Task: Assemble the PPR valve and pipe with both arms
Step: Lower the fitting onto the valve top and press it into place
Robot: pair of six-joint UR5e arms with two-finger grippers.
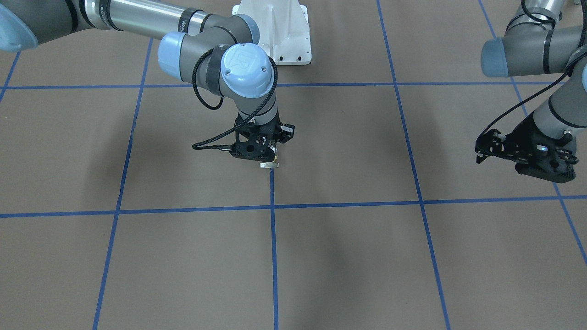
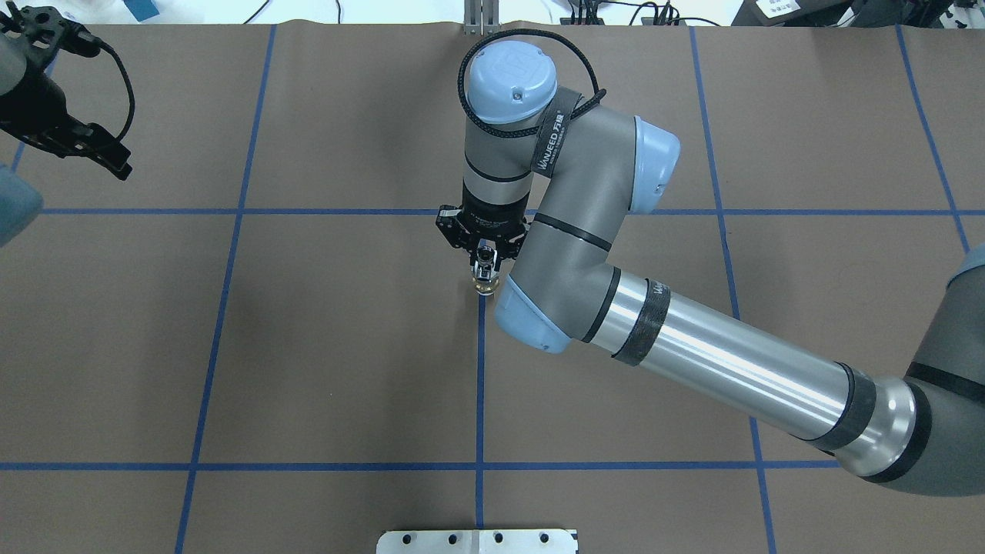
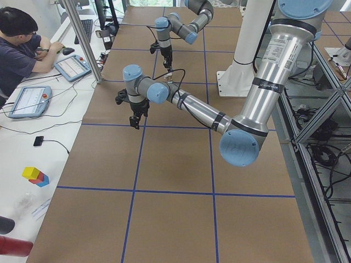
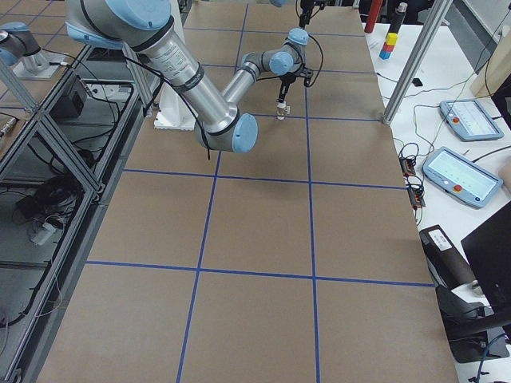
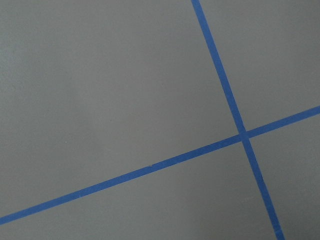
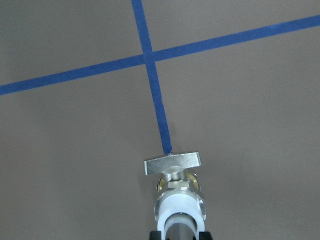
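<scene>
The PPR valve [image 6: 178, 192] has a white collar, a brass body and a flat pale handle tab [image 6: 172, 163]. No pipe goes into that collar. My right gripper [image 6: 177, 237] is shut on the collar and points straight down at the table's middle. The valve hangs below it, at or just above the brown paper, over the end of a blue tape line. The valve also shows in the front view [image 1: 269, 164] and the overhead view [image 2: 485, 287]. My left gripper [image 2: 114, 160] hovers far off at the table's left side, empty, and looks open.
Brown paper with a grid of blue tape lines [image 2: 480, 385] covers the table. The white bolted pedestal [image 1: 275, 32] stands at the robot's edge. An operator [image 3: 22, 49] sits at a side desk with tablets [image 3: 27, 101]. Coloured blocks [image 3: 35, 175] lie off the paper.
</scene>
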